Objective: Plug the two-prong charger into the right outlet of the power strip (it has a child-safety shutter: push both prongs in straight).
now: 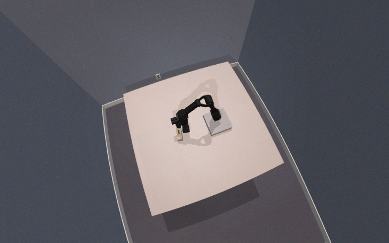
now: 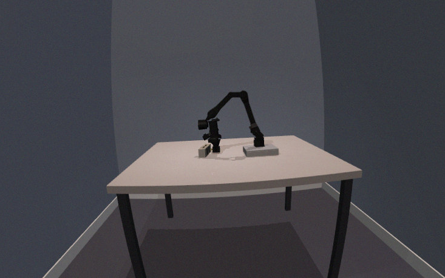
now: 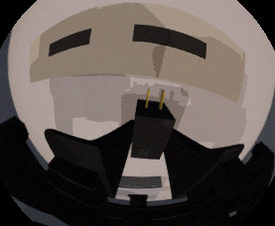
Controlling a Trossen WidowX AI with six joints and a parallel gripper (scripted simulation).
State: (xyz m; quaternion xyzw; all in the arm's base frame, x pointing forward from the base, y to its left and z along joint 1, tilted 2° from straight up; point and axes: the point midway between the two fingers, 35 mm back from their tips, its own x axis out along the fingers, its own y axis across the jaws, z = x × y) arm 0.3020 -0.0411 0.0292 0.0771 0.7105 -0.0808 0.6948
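Observation:
My gripper point(image 3: 148, 125) point(image 1: 185, 129) point(image 2: 215, 148) is shut on the black two-prong charger point(image 3: 151, 128), whose two brass prongs point level and forward. The beige power strip point(image 3: 135, 52) point(image 1: 179, 135) point(image 2: 204, 150) lies on the table just ahead of the prongs in the wrist view. It has two dark outlet slots, a left outlet point(image 3: 69, 42) and a right outlet point(image 3: 169, 38). The prongs sit below the right outlet and apart from it. In the top and exterior views the gripper hangs low, close beside the strip.
The arm's grey base plate point(image 1: 218, 123) point(image 2: 260, 150) sits to the right of the strip on the pale table point(image 1: 201, 169) point(image 2: 237, 169). A small wall socket point(image 1: 157, 76) is on the far wall.

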